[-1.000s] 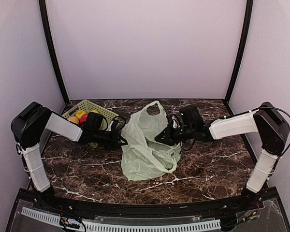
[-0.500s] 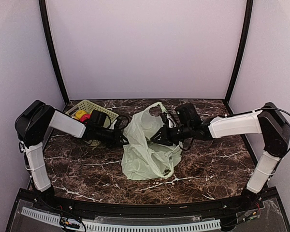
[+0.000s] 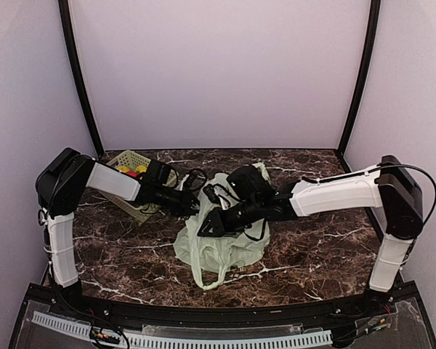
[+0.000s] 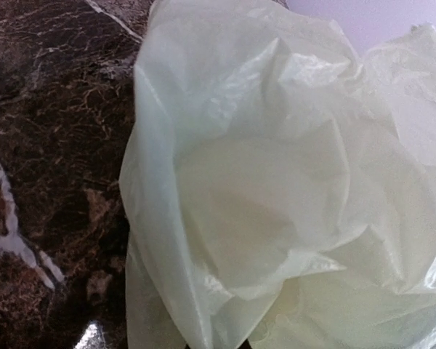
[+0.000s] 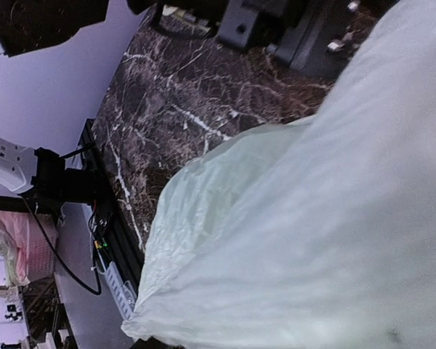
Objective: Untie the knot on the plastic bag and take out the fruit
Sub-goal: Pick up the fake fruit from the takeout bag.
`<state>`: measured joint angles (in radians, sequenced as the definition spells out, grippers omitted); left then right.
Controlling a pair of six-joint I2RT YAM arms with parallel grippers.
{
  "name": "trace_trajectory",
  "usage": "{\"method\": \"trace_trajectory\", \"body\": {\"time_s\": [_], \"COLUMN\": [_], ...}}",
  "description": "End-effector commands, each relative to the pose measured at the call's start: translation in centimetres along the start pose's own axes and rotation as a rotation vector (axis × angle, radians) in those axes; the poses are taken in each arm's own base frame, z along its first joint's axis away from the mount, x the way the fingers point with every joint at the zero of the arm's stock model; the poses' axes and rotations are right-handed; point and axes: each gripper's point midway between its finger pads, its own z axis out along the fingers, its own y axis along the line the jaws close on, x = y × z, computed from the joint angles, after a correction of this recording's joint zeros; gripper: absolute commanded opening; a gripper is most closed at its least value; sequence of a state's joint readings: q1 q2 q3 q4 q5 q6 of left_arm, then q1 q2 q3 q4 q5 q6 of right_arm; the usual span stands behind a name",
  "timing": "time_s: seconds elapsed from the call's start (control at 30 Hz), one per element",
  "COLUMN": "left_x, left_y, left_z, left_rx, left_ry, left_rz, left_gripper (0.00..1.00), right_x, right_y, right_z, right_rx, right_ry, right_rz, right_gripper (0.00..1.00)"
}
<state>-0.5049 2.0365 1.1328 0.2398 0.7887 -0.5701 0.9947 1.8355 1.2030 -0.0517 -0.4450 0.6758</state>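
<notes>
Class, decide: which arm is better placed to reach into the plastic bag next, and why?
Right, probably: the right tool lies over the plastic bag, while the left tool is shut, seemingly pinching its edge.

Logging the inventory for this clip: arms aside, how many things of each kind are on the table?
plastic bag: 1
basket: 1
fruit showing in the basket: at least 2 (yellow, red); the rest is hidden
Total: at least 4
</notes>
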Motion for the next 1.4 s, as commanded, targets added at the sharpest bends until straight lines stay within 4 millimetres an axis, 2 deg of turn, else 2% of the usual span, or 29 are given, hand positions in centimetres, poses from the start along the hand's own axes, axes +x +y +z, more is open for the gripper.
{"method": "trace_trajectory", "body": {"time_s": [0.0, 0.07, 0.17, 0.33, 0.43, 0.7, 0.97, 1.13, 1.27, 1.37], "left_x": [1.1, 1.3, 1.5, 1.5, 1.6, 1.6, 1.7, 1.9, 1.9, 2.0], "left_y": [-0.4, 0.0, 0.2, 0.4, 0.4, 0.4, 0.3, 0.2, 0.0, -0.1], "left_z": [0.3, 0.3, 0.4, 0.4, 0.5, 0.7, 0.8, 0.9, 0.9, 0.9], "left_rx": [0.020, 0.009, 0.000, -0.006, -0.002, 0.009, 0.024, 0.033, 0.046, 0.058], "left_ry": [0.066, 0.078, 0.085, 0.084, 0.087, 0.092, 0.102, 0.110, 0.115, 0.122], "left_rz": [0.041, 0.039, 0.038, 0.034, 0.031, 0.027, 0.021, 0.020, 0.019, 0.020], "left_gripper": [0.01, 0.01, 0.01, 0.01, 0.01, 0.01, 0.01, 0.01, 0.01, 0.01], "right_x": [-2.4, -2.8, -3.0, -2.8, -2.7, -4.4, -5.1, -5.6, -6.3, -6.8], "right_y": [-3.6, -4.8, -6.1, -6.0, -6.9, -9.3, -10.4, -11.3, -12.0, -12.9], "right_z": [-5.1, -7.1, -8.0, -6.4, -5.5, -3.6, -1.3, -0.9, -0.7, -0.6], "right_rx": [0.198, 0.238, 0.258, 0.211, 0.227, 0.281, 0.246, 0.256, 0.268, 0.286], "right_ry": [-0.133, -0.174, -0.179, -0.137, -0.127, -0.127, -0.090, -0.087, -0.082, -0.078], "right_rz": [-0.026, -0.014, -0.001, 0.020, 0.041, 0.110, 0.224, 0.288, 0.312, 0.330], "right_gripper": [0.32, 0.37, 0.39, 0.36, 0.34, 0.32, 0.44, 0.52, 0.66, 0.70]}}
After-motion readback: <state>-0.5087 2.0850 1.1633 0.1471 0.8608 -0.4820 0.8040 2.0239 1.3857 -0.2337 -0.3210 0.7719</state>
